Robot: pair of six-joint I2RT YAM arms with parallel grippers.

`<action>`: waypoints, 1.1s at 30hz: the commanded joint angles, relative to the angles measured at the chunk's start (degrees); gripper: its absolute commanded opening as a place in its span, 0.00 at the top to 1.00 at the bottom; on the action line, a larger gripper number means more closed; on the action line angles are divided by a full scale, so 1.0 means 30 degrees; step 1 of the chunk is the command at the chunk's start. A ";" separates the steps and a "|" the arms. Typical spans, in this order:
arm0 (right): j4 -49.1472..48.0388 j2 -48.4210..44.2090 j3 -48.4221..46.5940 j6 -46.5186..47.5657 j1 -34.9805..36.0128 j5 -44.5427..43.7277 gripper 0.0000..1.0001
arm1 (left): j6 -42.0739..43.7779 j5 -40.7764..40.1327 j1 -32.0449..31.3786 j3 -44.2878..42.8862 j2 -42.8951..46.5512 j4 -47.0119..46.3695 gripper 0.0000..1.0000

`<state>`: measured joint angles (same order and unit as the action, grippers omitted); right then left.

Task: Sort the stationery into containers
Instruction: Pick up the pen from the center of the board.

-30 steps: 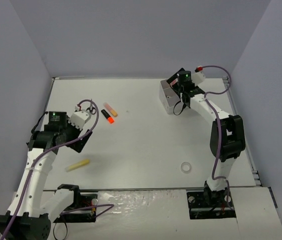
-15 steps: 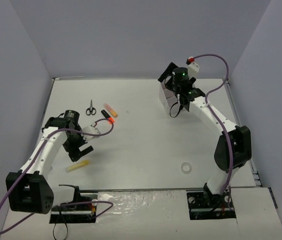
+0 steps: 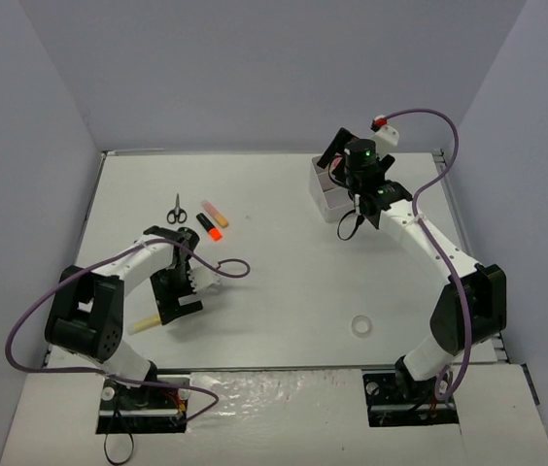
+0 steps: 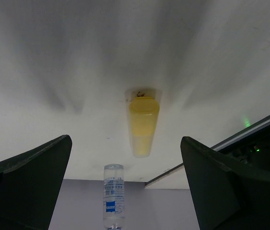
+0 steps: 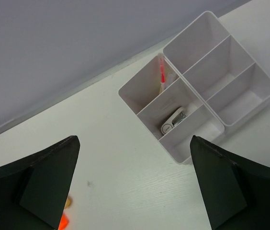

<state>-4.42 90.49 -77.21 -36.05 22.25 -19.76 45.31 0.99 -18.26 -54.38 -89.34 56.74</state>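
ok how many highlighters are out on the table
3. Yellow highlighter by the left gripper; orange-black highlighter and peach highlighter side by side, right of the scissors. Arms may hide others.

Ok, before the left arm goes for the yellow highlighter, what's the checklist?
1. Left gripper open: ok, jaws wide apart.
2. Highlighter centred in the gap: ok, near the middle in the wrist view.
3. Highlighter clear of other items: ok, it lies alone.
4. Left gripper low enough to close on it: cannot tell.
5. Room in the organiser: ok, several compartments are bare.
6. Right gripper out of the way: ok, open and empty above the organiser.
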 commanded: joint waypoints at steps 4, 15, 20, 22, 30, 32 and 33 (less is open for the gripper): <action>-0.0828 -0.0654 0.0059 0.0124 -0.0467 -0.0985 0.02 | -0.0997 -0.1612 -0.0184 0.0181 -0.1396 -0.0685 0.10; -0.0856 0.0057 -0.0100 0.0179 -0.1091 -0.0885 0.03 | -0.2257 -0.1730 -0.0300 0.1018 -0.3061 -0.3128 0.61; -0.0898 0.0011 -0.0047 0.0066 -0.1117 -0.0822 0.03 | -0.2777 -0.1426 -0.0300 0.0779 -0.2815 -0.3354 1.00; -0.0872 -0.0150 -0.0075 0.0094 -0.1117 -0.0683 0.03 | -0.3345 -0.0504 -0.0273 0.0242 -0.2217 -0.3300 1.00; -0.1000 -0.0990 -0.0674 0.3328 -0.0795 0.2631 0.00 | -0.6578 0.3625 0.1373 -0.5086 0.0663 -0.2019 1.00; -0.1135 -0.1280 -0.0785 0.4733 -0.0789 0.4295 0.00 | -0.7545 0.4566 0.1848 -0.7034 0.1336 -0.1431 1.00; -0.1255 -0.1460 -0.0857 0.5121 -0.0777 0.5280 0.00 | -0.8134 0.5047 0.2100 -0.8140 0.1637 -0.1154 1.00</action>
<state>-4.08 90.80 -76.50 -29.37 19.30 -14.12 28.93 7.00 -14.88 -66.66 -91.47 50.05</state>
